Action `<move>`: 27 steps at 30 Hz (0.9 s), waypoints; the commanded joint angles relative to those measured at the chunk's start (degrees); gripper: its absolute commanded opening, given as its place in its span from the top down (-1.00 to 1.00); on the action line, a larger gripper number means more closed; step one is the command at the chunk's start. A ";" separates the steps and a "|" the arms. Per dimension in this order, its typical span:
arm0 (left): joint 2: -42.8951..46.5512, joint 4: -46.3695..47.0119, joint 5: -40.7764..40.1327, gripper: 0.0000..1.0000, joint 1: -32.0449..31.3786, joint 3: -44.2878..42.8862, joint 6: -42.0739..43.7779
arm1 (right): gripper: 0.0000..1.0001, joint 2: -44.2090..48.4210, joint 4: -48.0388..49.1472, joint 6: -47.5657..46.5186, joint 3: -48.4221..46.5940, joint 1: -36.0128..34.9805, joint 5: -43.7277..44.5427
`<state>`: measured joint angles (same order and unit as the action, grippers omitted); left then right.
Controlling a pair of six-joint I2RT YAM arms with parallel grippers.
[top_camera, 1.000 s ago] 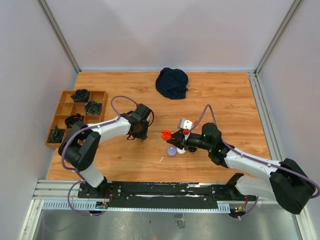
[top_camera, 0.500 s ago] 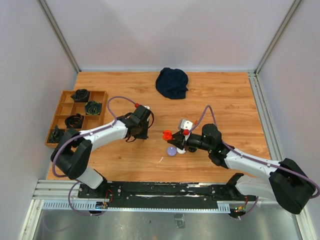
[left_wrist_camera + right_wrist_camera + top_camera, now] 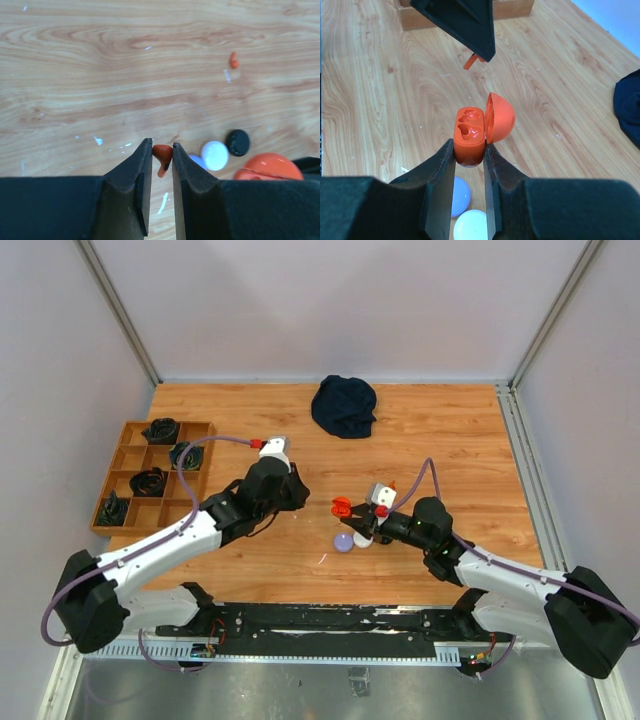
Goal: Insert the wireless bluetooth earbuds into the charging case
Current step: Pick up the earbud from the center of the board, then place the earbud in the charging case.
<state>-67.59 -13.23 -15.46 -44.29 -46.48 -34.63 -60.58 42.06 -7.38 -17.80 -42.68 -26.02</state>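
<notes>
While the right gripper [image 3: 469,149] is clamped on the open orange charging case [image 3: 470,126], lid tilted back, the left gripper [image 3: 161,146] pinches one orange earbud [image 3: 163,157] near that case. A second orange earbud [image 3: 233,60] lies loose on the table [image 3: 100,75], well apart.

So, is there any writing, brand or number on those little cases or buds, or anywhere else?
None that can be read. The orange charging case in the right gripper, the orange earbud in the left gripper and the white round case all show plain, unmarked surfaces.
</notes>
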 commanded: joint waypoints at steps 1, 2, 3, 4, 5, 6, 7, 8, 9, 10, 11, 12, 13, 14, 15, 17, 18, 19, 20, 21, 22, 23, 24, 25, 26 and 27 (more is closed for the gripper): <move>5.03 8.76 -1.63 0.53 -2.35 2.94 -4.49 | 0.78 1.15 4.34 -0.79 0.95 0.28 1.74; 5.86 10.04 -1.19 0.52 -2.76 3.39 -5.30 | 0.78 1.23 4.48 -0.77 1.01 0.30 1.88; 6.60 11.32 -1.04 0.52 -3.22 3.89 -6.01 | 0.78 1.27 4.63 -0.67 1.08 0.27 2.07; 7.23 12.52 -0.98 0.52 -3.77 4.27 -6.68 | 0.78 1.32 4.87 -0.56 1.21 0.25 2.25; 7.62 13.71 -1.02 0.52 -4.35 4.73 -7.33 | 0.78 1.50 5.21 -0.47 1.39 0.29 2.47; 8.06 15.01 -1.16 0.52 -4.96 5.14 -7.97 | 0.78 1.62 5.30 -0.40 1.48 0.28 2.71; 8.44 16.13 -1.52 0.52 -5.83 5.62 -8.54 | 0.78 1.87 5.31 -0.32 1.54 0.26 2.96; 8.77 17.46 -2.15 0.52 -6.49 6.10 -9.01 | 0.78 2.00 5.23 -0.19 1.54 0.28 3.19; 9.16 18.95 -2.82 0.52 -7.11 6.78 -9.47 | 0.78 2.17 5.27 -0.06 1.59 0.26 3.37; 9.69 20.49 -3.28 0.52 -7.54 7.46 -10.12 | 0.78 2.35 5.35 0.10 1.66 0.31 3.55; 9.95 22.04 -3.61 0.52 -7.94 8.18 -10.83 | 0.78 2.52 5.46 0.27 1.78 0.28 3.71; 10.16 23.51 -3.80 0.52 -8.32 8.91 -11.34 | 0.78 2.67 5.60 0.38 1.81 0.21 3.96; 10.27 24.68 -4.17 0.52 -8.68 9.72 -11.94 | 0.78 2.92 5.74 0.47 1.95 0.22 4.10; 10.29 25.74 -4.59 0.52 -9.08 10.09 -12.45 | 0.78 3.09 5.83 0.58 2.06 0.26 4.32; 10.29 26.46 -5.09 0.52 -9.48 10.41 -12.94 | 0.78 3.24 5.90 0.67 2.12 0.28 4.46; 10.17 27.50 -6.72 0.52 -10.48 10.78 -13.46 | 0.78 3.63 5.92 0.78 2.30 0.24 4.53; 10.20 28.34 -7.27 0.52 -10.97 11.06 -13.97 | 0.78 3.76 5.92 0.85 2.30 0.23 4.69; 10.28 29.32 -7.75 0.52 -11.44 11.47 -14.43 | 0.78 3.88 5.92 0.87 2.31 0.29 4.93; 10.36 30.35 -8.18 0.51 -11.91 12.02 -14.92 | 0.78 4.01 5.92 0.96 2.37 0.27 5.14; 10.37 31.33 -8.54 0.51 -12.40 12.49 -15.40 | 0.78 4.06 5.97 0.96 2.40 0.23 5.26; 10.29 32.09 -8.98 0.51 -12.76 12.81 -15.78 | 0.78 4.07 6.01 1.04 2.44 0.26 5.35; 10.09 32.59 -9.77 0.51 -13.23 12.96 -16.10 | 0.78 4.09 6.20 1.17 2.51 0.27 5.36; 9.91 33.18 -10.47 0.50 -13.72 13.21 -16.30 | 0.78 4.07 6.33 1.26 2.57 0.30 5.37; 9.64 33.65 -11.15 0.51 -14.12 13.31 -16.49 | 0.78 4.09 6.48 1.37 2.62 0.27 5.37; 9.33 34.11 -11.70 0.51 -14.45 13.39 -16.64 | 0.78 4.12 6.58 1.40 2.68 0.27 5.44; 9.06 34.71 -12.13 0.51 -14.83 13.54 -16.78 | 0.78 4.07 6.62 1.40 2.68 0.27 5.45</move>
<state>-58.04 16.01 -22.96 -57.63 -33.78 -49.69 -57.43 45.54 -6.92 -16.08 -42.68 -21.56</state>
